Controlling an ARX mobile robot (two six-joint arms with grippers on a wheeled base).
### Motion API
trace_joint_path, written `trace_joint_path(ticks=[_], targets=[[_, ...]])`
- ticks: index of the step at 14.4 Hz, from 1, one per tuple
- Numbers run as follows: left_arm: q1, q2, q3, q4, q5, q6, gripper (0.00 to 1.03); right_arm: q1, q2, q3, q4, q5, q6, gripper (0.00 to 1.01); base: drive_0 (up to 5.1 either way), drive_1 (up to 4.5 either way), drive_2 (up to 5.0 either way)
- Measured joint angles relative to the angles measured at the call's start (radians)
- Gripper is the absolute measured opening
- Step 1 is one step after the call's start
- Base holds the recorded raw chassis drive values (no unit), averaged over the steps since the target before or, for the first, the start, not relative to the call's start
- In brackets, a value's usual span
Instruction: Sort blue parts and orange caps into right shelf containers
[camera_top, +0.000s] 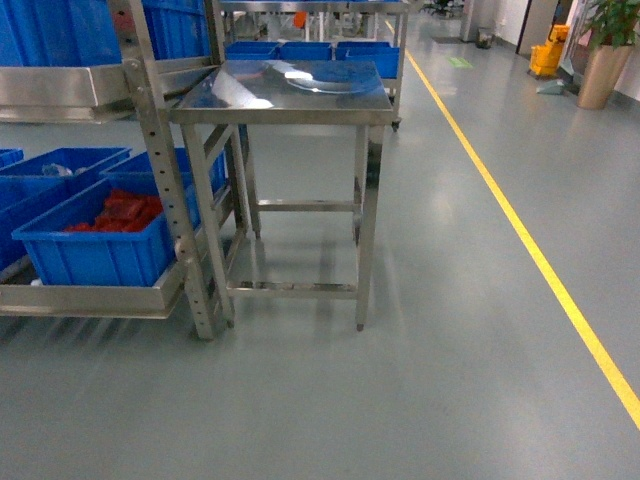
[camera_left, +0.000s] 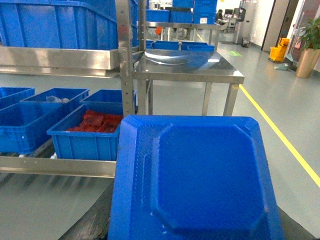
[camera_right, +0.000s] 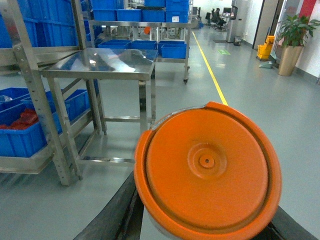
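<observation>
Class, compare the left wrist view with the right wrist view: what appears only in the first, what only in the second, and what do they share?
Only the left wrist view shows the blue part, a flat moulded piece filling the foreground.

Only the right wrist view shows the round orange cap close to the camera.

Both share the steel table, the low blue crate of red items, the yellow floor line, the potted plant and the yellow mop bucket. Neither view shows its hand clearly.
</observation>
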Motion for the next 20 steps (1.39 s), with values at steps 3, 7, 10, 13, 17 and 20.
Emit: trace_joint_path(ticks=[3,7,10,13,17,20], targets=[[0.000,0.000,0.000,0.000,0.002,0.000,0.43,0.000,0.000,0.000,-0.003,0.000,0.000,0.42,-0.1,4.13,-4.3],[0.000,0.000,0.000,0.002,0.000,0.000,0.43,0.000,0.000,0.000,0.000,0.000,0.000,0.42,0.0,4.20,-4.2],[0.000,0.000,0.000,0.000,0.002,0.000,0.43,0.000,0.000,0.000,0.000,0.000,0.000,0.42,-0.1,4.10,-4.3],[0.000,0.000,0.000,0.005,0.002,0.000,0.43,0.000,0.000,0.000,0.001,0.000,0.000,0.42,0.0,4.13,-4.2],[0.000,0.000,0.000,-0.008,0.000,0.000,0.43,0.000,0.000,0.000,-0.005,0.000,0.000,0.42,0.0,1.99,-2.0],[0.000,0.000,0.000,0.000,0.002,0.000,0.43,0.000,0.000,0.000,-0.001,0.003,0.000,0.42,-4.8,2.19,2.9]])
